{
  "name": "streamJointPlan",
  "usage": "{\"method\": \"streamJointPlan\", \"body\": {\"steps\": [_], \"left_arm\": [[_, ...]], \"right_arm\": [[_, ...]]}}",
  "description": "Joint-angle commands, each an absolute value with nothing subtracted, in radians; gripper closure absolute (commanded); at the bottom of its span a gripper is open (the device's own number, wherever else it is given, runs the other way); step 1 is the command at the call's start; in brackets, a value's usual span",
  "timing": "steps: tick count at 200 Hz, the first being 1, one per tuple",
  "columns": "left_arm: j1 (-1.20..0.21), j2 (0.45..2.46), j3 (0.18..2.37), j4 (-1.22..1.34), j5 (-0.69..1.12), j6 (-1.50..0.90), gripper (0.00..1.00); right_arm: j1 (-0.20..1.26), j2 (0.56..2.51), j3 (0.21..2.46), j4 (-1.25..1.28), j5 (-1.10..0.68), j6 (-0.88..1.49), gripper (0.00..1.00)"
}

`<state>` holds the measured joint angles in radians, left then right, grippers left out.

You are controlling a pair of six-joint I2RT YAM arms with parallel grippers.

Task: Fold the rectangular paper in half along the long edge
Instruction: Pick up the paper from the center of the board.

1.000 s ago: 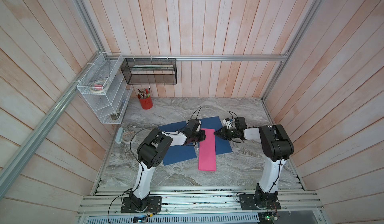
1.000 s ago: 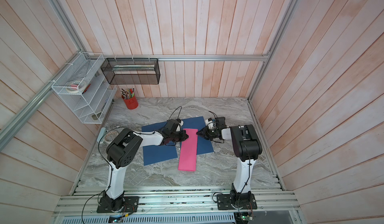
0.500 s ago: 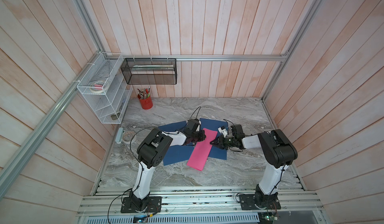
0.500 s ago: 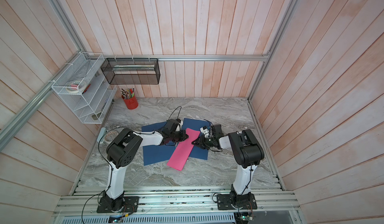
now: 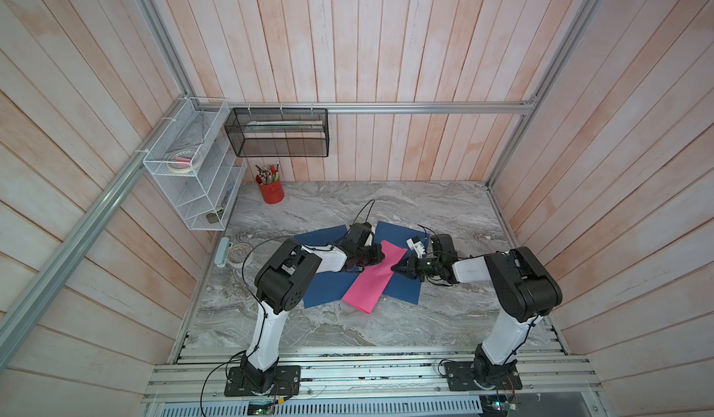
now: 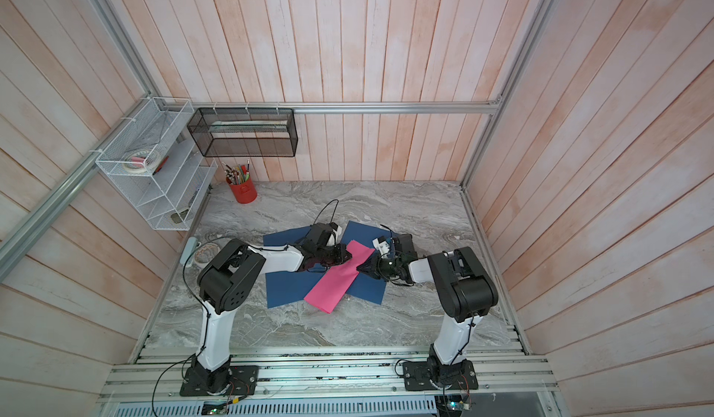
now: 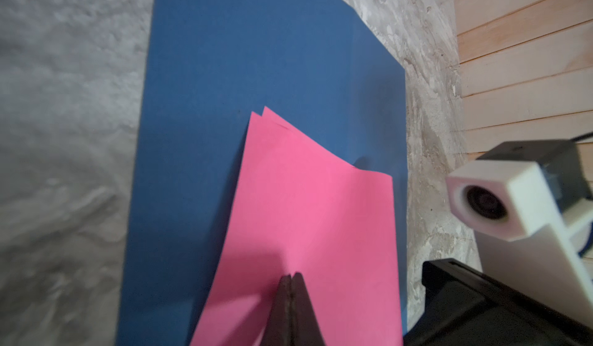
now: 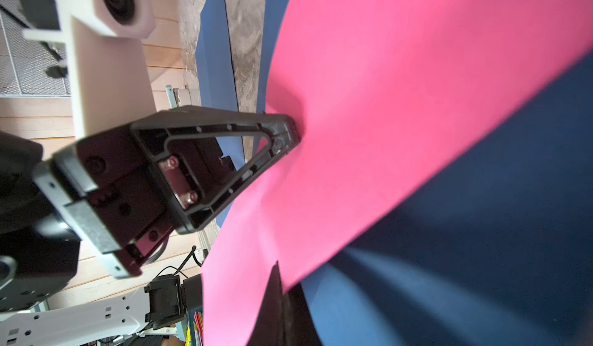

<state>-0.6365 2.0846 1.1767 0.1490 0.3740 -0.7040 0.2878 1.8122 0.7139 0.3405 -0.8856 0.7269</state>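
Pink paper [image 5: 367,283] crosses blue sheets [image 5: 324,291], my left gripper [image 7: 290,278] pressing it with closed tips. Only the right wrist view shows my right gripper [image 8: 282,288] pinching its edge.

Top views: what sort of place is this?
Likely a purpose-built robot cell dressed as a desk: silver aluminium frame rail across pale plank walls, grey marble-patterned tabletop, red cup of pencils.

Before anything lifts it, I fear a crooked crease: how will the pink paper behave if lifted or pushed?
Probably floppy: the pink paper curves up in the left wrist view and dimples under the shut left gripper. Likely very light; the right gripper, pinching its edge, should lift it. It may slide on the flat blue sheets beneath.
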Motion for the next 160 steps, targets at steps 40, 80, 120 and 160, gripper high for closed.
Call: {"method": "streamJointPlan", "body": {"steps": [40, 80, 120, 160], "left_arm": [[-0.505, 1.844, 0.931, 0.321, 0.512, -0.812, 1.0], [-0.505, 1.811, 0.912, 0.317, 0.526, -0.779, 1.0], [-0.505, 1.793, 0.894, 0.338, 0.542, -0.775, 1.0], [-0.502, 1.779, 0.902, 0.308, 0.536, -0.756, 1.0]], "right_arm": [[0.231, 1.913, 0.941, 0.038, -0.876, 0.487, 1.0], [0.201, 1.961, 1.06, -0.126, -0.808, 0.364, 1.0], [0.111, 1.914, 1.105, -0.199, -0.794, 0.319, 1.0], [-0.143, 1.808, 1.099, -0.263, -0.791, 0.356, 1.0]]}}
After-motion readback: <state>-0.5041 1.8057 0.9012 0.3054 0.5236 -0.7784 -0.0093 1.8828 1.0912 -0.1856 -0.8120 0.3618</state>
